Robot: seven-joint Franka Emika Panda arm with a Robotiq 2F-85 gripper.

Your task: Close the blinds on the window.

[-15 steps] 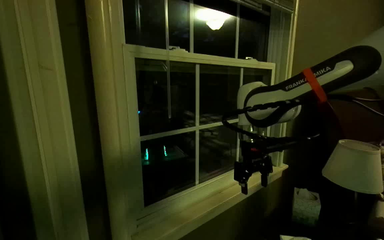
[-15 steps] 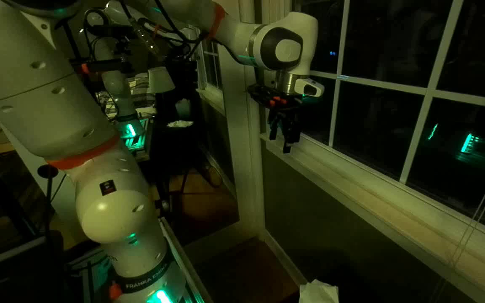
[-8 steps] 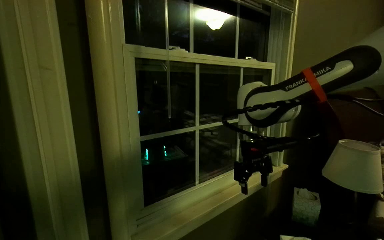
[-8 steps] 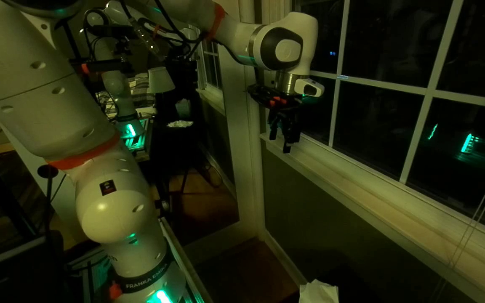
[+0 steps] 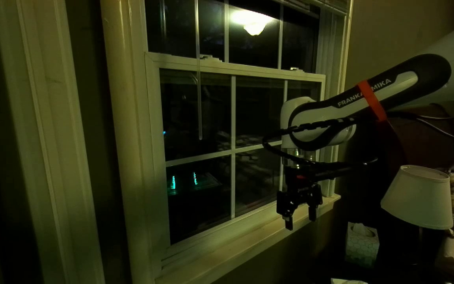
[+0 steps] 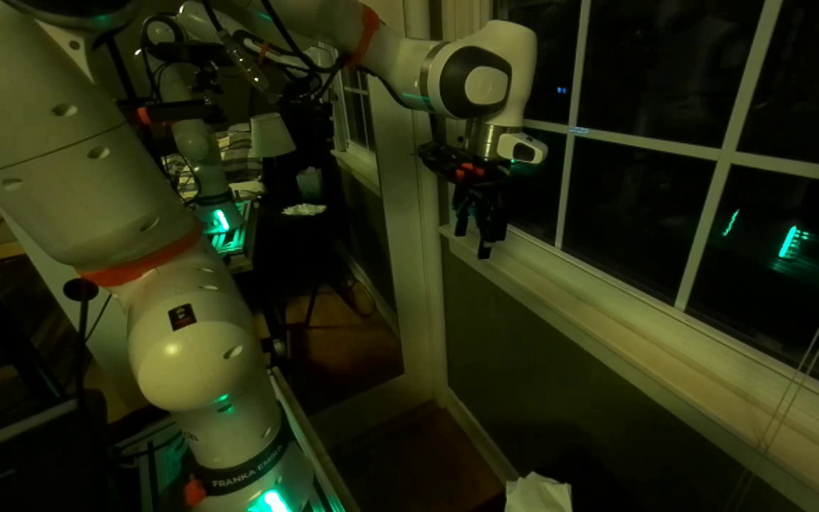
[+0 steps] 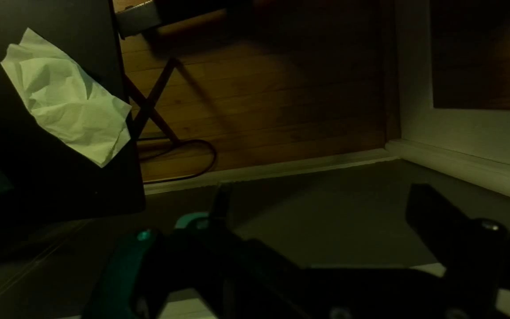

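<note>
1. Pointing down and spread wide: the gripper (image 5: 300,221) hangs released near the window (image 5: 233,150), its jaws well apart, with wall (image 7: 326,221) showing between them in the wrist view.
2. And up top, the blinds (image 5: 331,4)! They sit bunched at the head of the window, well above the gripper, dark glass (image 5: 258,110) uncovered beneath.
3. A slim clear wand (image 5: 200,102) dangles before the glass, well apart from the gripper, and in an exterior view thin cords (image 6: 807,355) run down past the sill (image 6: 623,323).
4. The arm (image 5: 400,81) stretches in from the right edge of an exterior view, a red band (image 5: 371,100) wrapped around it.
5. Down below, wrist view: creased white paper (image 7: 67,97) lies on a dark surface (image 7: 73,17), one corner reaching its edge.
6. Over there, a pale lampshade (image 5: 416,197) with a tissue box (image 5: 362,244) near it, both in an exterior view.
</note>
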